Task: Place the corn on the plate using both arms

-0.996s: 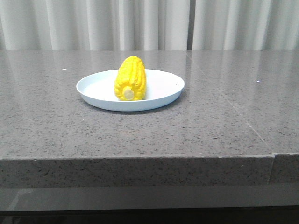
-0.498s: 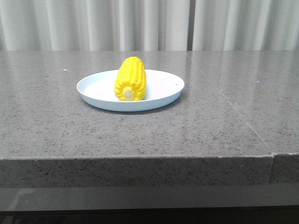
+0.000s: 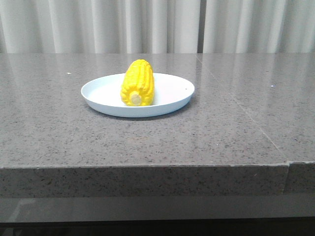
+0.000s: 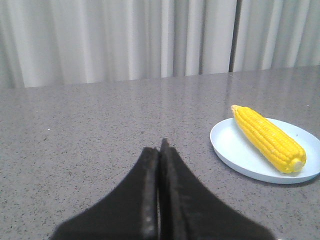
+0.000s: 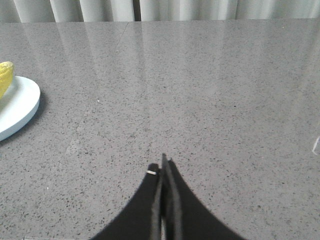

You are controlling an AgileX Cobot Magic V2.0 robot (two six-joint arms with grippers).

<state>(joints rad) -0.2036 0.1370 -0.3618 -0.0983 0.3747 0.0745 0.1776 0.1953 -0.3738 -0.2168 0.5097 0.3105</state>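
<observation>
The yellow corn [image 3: 138, 82] lies on the pale blue-white plate [image 3: 170, 96] in the middle of the grey table, its stub end toward the front. Both also show in the left wrist view, the corn [image 4: 267, 137] on the plate [image 4: 232, 147]. The right wrist view shows only the plate's edge [image 5: 22, 107] and a sliver of the corn [image 5: 4, 76]. My left gripper [image 4: 159, 147] is shut and empty, well apart from the plate on the plate's left side. My right gripper [image 5: 162, 165] is shut and empty, apart from the plate on its right side. Neither arm shows in the front view.
The speckled grey stone table [image 3: 236, 132] has a front edge [image 3: 147, 167] close to the camera and a seam running along its right part. White curtains [image 3: 157, 24] hang behind the table.
</observation>
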